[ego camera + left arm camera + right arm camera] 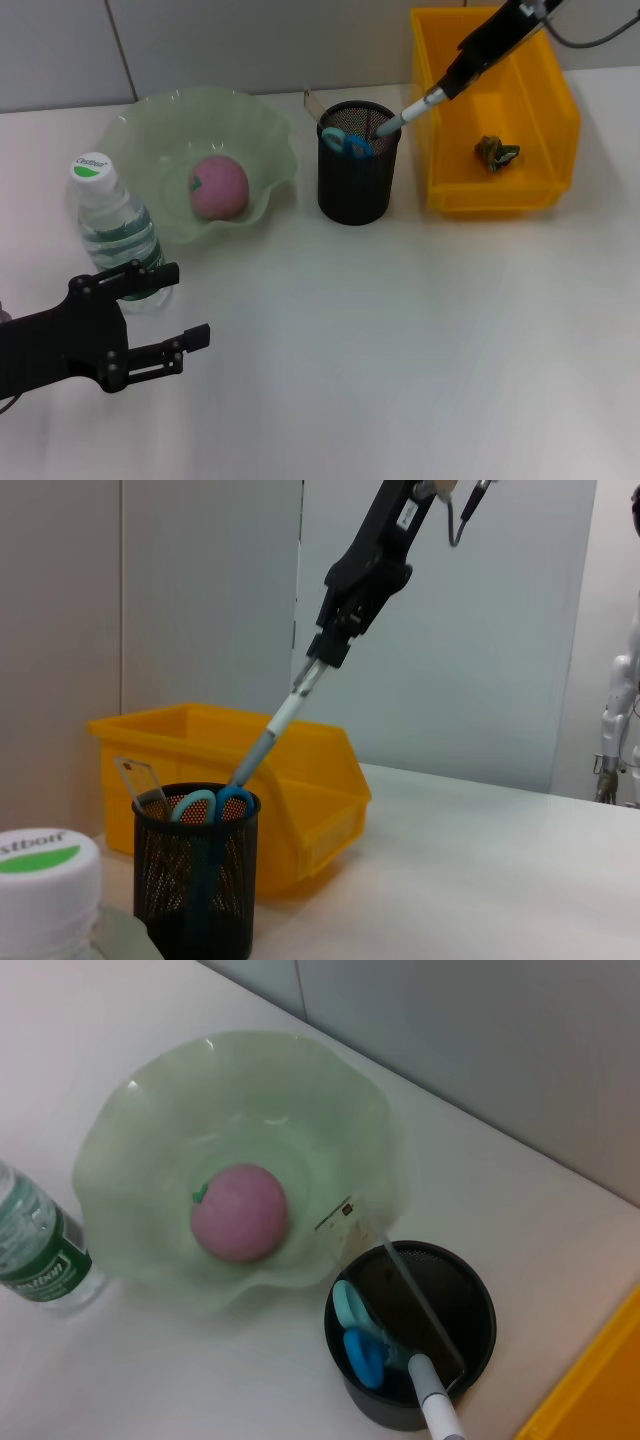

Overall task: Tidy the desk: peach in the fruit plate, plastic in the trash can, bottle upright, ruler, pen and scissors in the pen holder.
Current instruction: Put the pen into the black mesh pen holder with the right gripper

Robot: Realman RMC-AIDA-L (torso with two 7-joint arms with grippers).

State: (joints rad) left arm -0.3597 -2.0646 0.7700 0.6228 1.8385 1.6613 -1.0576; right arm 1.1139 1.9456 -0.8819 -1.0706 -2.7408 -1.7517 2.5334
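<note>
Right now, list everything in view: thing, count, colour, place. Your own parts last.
Peach: one, pink, in the fruit plate.
Fruit plate: one, pale green, rear left of table.
Bottle: one, clear with white cap, upright, front of plate.
Pen holder: one, black mesh, centre.
Scissors: one, blue handles, in holder.
Ruler: one, clear, in holder.
Pen: one, white and grey, tip in holder.
Trash can: one, yellow, right.
Plastic: one, crumpled, in can.
Left gripper: black, open, near bottle.
Right gripper: black, holding pen.
</note>
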